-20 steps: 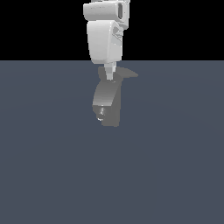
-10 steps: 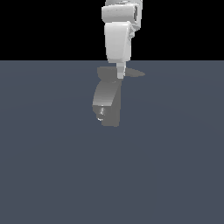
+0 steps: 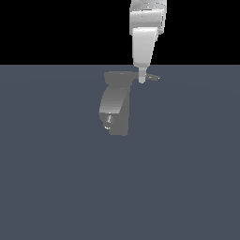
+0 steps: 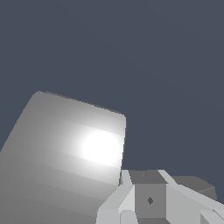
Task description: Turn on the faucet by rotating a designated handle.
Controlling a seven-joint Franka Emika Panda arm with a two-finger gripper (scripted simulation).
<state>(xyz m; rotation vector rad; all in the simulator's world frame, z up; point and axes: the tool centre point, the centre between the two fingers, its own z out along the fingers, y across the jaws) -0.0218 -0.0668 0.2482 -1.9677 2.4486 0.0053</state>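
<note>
Exterior view: the gripper (image 3: 142,80) comes down as one narrow tip, so whether the jaws are open or shut cannot be told. That tip sits right against the handle (image 3: 151,77), which pokes out just past it toward this view's right. A second ago the arm hung further left, over the faucet (image 3: 115,105); now the lever looks swung outward, so the turn seems underway.

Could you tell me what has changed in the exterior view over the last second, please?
The gripper moved steadily toward the exterior view's right, from above the faucet to out along the handle. The handle's visible tip now sits further right and slightly higher than before, so it may have turned slightly. Nothing was visibly grasped. The faucet body stayed in place.
</note>
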